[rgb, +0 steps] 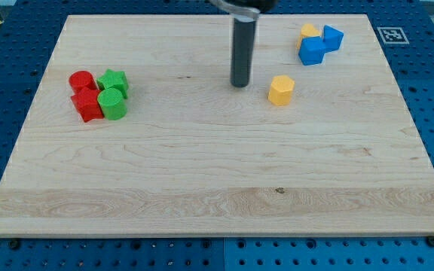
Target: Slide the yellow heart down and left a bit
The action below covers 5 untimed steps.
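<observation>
**Tip just left of the yellow hexagon**

Far left, red blocks (pixel 85 94) touch green blocks (pixel 113 93). My tip (pixel 239 84), a plain rod with no jaws, stands just left of the yellow hexagonal block (pixel 281 89). Blue blocks (pixel 319 45) sit top right.

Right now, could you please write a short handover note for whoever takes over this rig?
My tip rests on the wooden board, just to the view's left of the yellow hexagon, with a small gap and no contact.
The yellow heart sits with two blue blocks at the view's top right; red and green blocks are clustered at the view's left.
Done: nothing visible.
Left: bring my tip round to the heart's upper right, then push it down and left a bit.
</observation>
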Each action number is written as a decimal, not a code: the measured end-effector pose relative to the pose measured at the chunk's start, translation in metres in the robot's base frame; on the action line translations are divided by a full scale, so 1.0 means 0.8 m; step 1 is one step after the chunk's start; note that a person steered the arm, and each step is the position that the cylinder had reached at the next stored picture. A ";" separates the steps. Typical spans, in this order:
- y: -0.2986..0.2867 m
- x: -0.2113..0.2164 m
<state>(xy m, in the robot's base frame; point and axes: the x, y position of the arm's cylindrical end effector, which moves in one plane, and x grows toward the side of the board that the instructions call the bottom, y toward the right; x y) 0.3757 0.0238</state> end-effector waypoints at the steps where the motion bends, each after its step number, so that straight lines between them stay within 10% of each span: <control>1: -0.006 -0.028; 5: 0.145 -0.180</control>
<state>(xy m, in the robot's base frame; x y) 0.2313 0.1394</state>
